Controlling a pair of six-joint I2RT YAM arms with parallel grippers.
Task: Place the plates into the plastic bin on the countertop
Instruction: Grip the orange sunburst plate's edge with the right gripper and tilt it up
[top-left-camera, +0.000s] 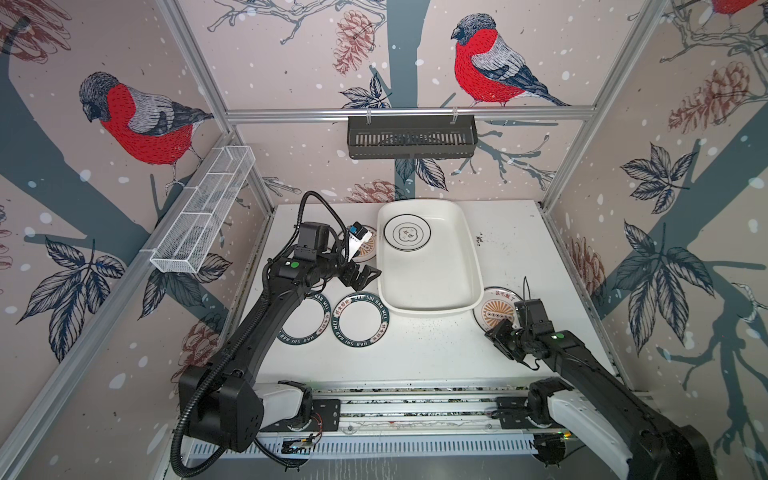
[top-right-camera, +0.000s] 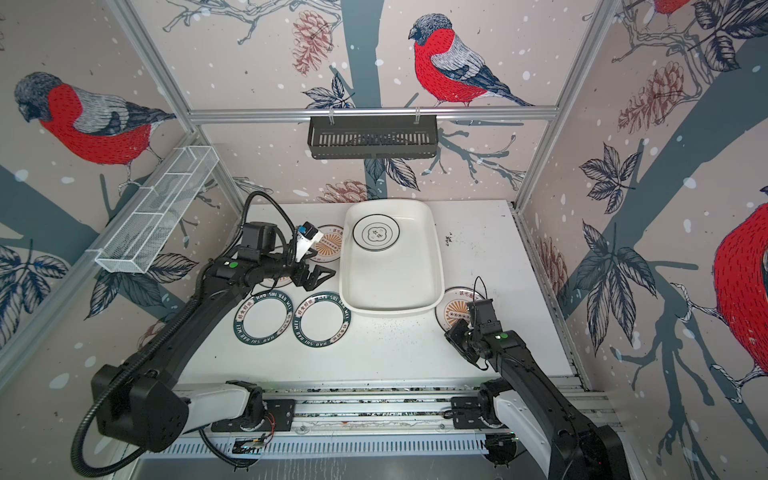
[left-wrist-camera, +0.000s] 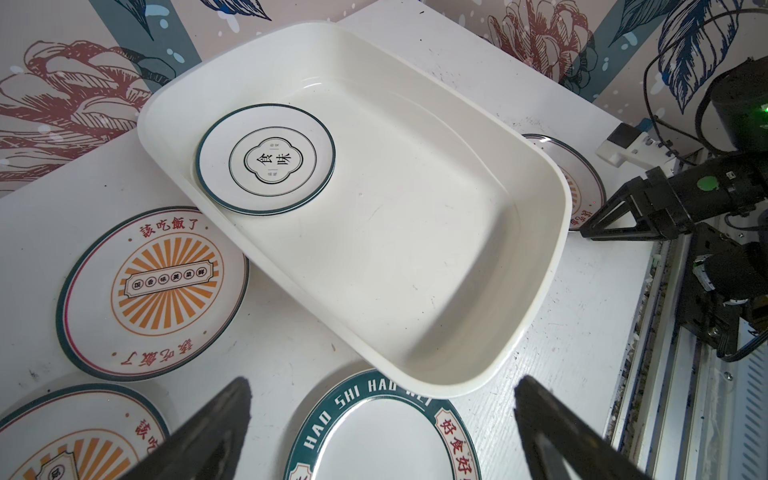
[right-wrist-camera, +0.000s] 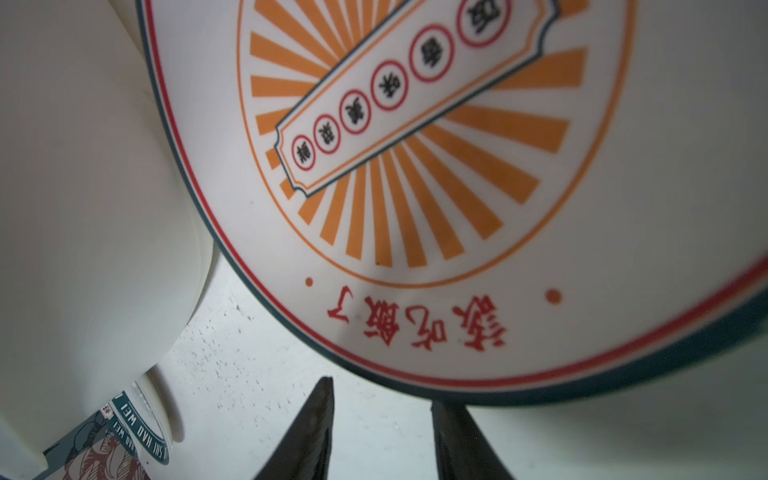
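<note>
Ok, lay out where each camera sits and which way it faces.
Both top views: high in front, looking down at the table; left arm, right arm show.
Left wrist: over a green-rimmed plate, facing the bin; own open jaws, right arm.
Right wrist: low, facing an orange plate; own jaws.
Shared by wrists: bin, orange plate.

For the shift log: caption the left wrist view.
Open left gripper frames a lettered plate beside the plastic bin, which holds one motif plate.
</note>
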